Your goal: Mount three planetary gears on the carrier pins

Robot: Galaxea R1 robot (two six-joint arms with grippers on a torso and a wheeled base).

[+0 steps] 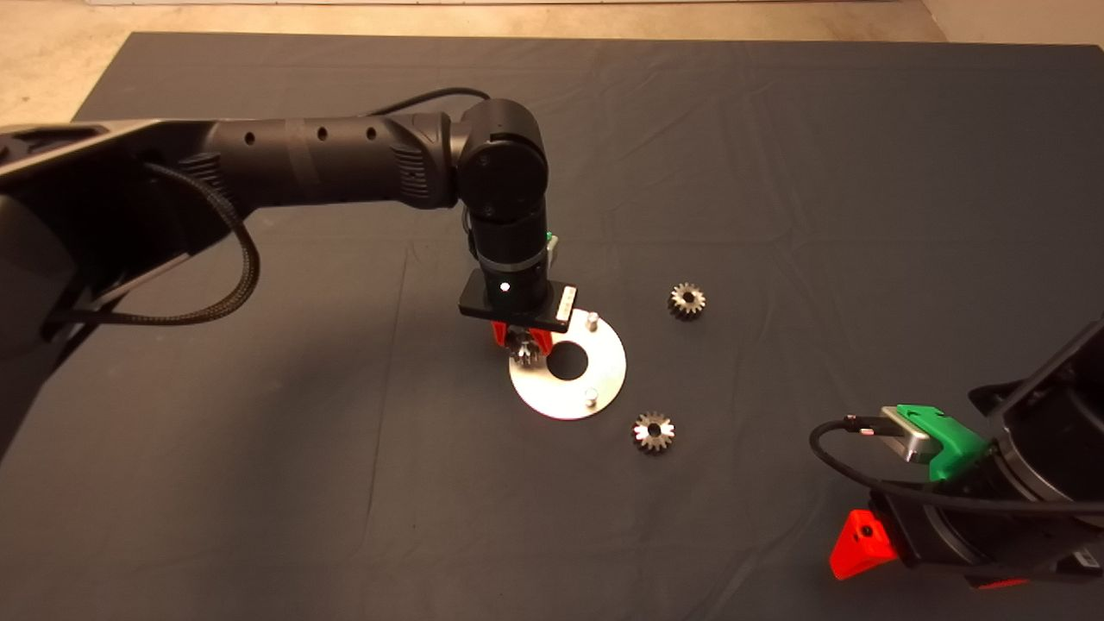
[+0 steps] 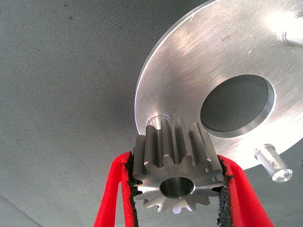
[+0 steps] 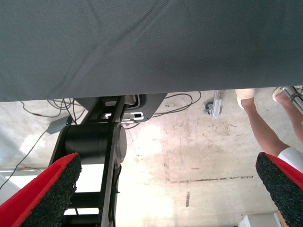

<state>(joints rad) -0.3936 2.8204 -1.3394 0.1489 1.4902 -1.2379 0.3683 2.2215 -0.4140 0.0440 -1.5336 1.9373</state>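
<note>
Over disc [image 1: 604,379] rim: left hand [image 1: 520,341] pinching first gear [image 2: 177,172] above pin [image 2: 155,119], not seated. Two gears [image 1: 687,300] [image 1: 654,431] loose on table [image 1: 259,483]. Two pins [image 1: 592,321] [image 1: 591,398] bare. Right hand [image 3: 165,189] parked, spread.

Dull-steel gear [image 2: 177,172] between red fingers [image 2: 111,198], shiny silver disc [image 2: 189,61], dark grey mat [image 1: 776,155]

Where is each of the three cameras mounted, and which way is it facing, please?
Head view: above the mat, looking down; both arms show, left gripper at the disc.
Left wrist view: on the left arm, facing its fingers shut on a gear over the disc.
Right wrist view: on the parked right arm, facing past the mat's edge to the floor and a person's legs; right gripper open.
Shared: head and left wrist views both show disc, pins and held gear.
</note>
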